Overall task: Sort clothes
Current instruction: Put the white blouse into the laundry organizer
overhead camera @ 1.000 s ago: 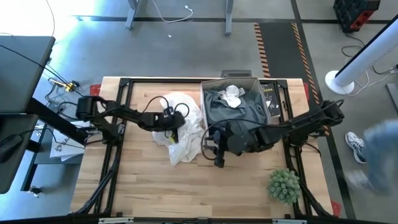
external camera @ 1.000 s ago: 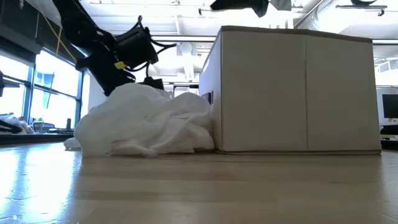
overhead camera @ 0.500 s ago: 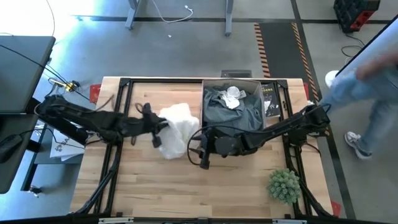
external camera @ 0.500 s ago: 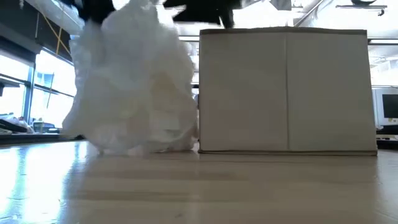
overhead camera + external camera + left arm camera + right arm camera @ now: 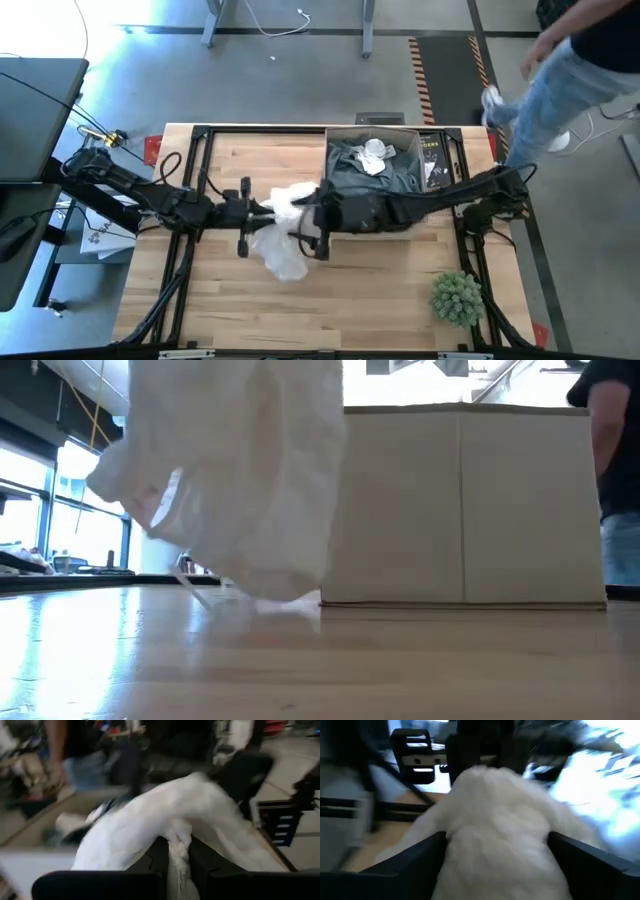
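Holding: the left gripper [image 5: 262, 209] is pinched shut on a fold of the soft white fabric garment [image 5: 283, 232]; in the left wrist view its fingers [image 5: 159, 854] squeeze a bunched strip of the cloth [image 5: 165, 825].
Right side: the right gripper [image 5: 306, 215] is at the garment's other edge with its jaws spread wide, the white cloth [image 5: 500, 830] bulging between the two fingers [image 5: 420, 855]; I cannot tell whether they press on it.
Where the garment is: lifted off the pale wooden table [image 5: 380, 290], hanging between the two grippers just beside the tan cardboard box [image 5: 470, 505]; in the low view its lowest folds [image 5: 250, 480] seem only to brush the tabletop.
Sorted so far: the box [image 5: 330, 150] already holds a grey-green garment [image 5: 385, 172] with a small pale crumpled piece [image 5: 374, 153] on top.
Left to do: by my judgement the white garment has yet to be placed, so the sorting is partway through.
Hard to make out: no plaid or black garment is clearly visible; a black book [image 5: 433, 160] is half tucked beside the box; both wrist views are smeared.
Bystander: a person [image 5: 560, 50] walks past the table's far corner, cut off by the frame.
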### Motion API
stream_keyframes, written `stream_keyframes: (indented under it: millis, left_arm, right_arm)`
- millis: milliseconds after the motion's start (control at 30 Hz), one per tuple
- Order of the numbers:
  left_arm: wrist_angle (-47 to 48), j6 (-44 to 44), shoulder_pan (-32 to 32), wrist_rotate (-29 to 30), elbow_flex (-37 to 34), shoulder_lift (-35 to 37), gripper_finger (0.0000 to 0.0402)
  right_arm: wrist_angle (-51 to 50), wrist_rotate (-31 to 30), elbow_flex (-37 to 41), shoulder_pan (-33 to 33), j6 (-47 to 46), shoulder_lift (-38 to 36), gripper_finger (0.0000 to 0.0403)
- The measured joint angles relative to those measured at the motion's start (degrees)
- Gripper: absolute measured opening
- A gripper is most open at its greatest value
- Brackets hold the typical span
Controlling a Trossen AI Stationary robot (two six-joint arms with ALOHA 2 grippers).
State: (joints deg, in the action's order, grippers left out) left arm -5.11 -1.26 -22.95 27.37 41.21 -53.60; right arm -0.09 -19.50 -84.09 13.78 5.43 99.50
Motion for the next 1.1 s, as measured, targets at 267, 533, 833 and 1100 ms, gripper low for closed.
stream_keyframes:
  millis: [267, 533, 833, 1100]
  left_arm:
    - [-8.7, -9.0, -0.8, -4.7, -0.2, -4.4, 0.0028]
    - [-9.6, -9.9, -1.1, -2.7, 0.0, -5.3, 0.0030]
    - [6.8, -5.6, -2.1, 3.2, 0.5, 3.9, 0.0096]
    - [34.6, 16.6, -3.7, 24.3, 0.2, 12.8, 0.0143]
  right_arm:
    - [4.2, 21.6, 0.3, -4.4, -5.5, 8.1, 0.0336]
    - [5.9, 22.1, 0.5, -4.3, -8.4, 11.4, 0.0127]
    - [-1.5, 5.3, 0.8, -1.1, -8.0, 3.8, 0.0041]
    - [-1.3, -24.6, 0.7, 4.4, 4.6, -10.5, 0.0041]
